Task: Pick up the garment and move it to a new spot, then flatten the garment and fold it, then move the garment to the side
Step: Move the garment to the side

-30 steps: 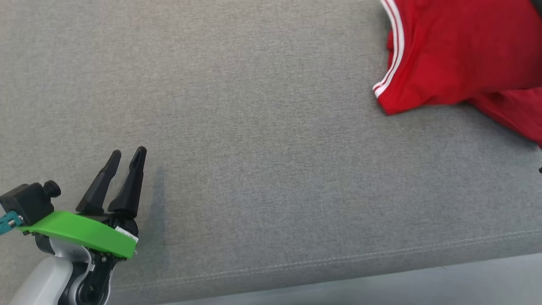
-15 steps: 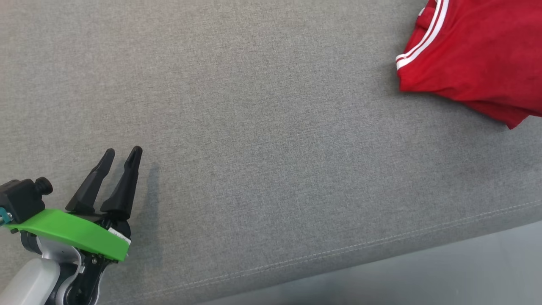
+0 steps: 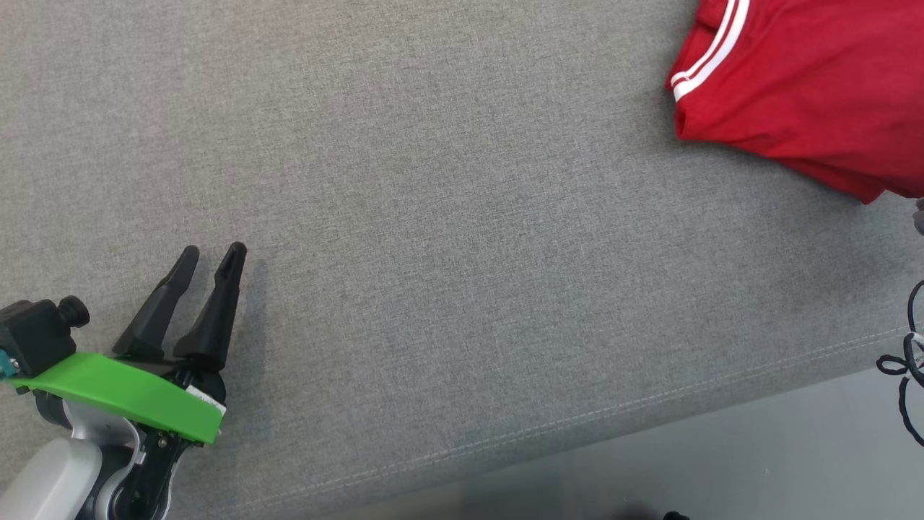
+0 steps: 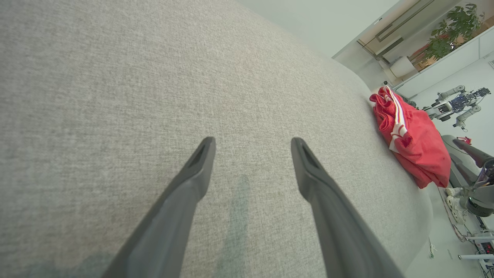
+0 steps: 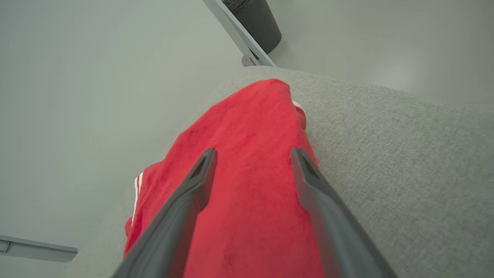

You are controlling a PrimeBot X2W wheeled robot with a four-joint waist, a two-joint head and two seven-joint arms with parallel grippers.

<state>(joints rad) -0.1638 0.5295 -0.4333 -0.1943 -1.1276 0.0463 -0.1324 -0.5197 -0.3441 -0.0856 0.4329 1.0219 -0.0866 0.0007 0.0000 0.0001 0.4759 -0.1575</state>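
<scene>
Red garment [image 3: 801, 94], near the edge of the grey cushion [image 3: 447, 217] — a stray nudge could tip it off. Right gripper [image 5: 251, 154] spread over it, empty; left gripper [image 3: 213, 249] spread, empty, well apart.

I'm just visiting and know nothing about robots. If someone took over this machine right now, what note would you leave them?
Left gripper: open, empty, low over the bare grey cushion.
Right gripper: open, above the red garment, pinching nothing.
Garment: a compact bundle with white stripes, lying at the cushion's right end, near its edge.
Done, apparently: folded and set to the side.
Left: probably just drawing the right arm clear; check that the fold is neat.
</scene>
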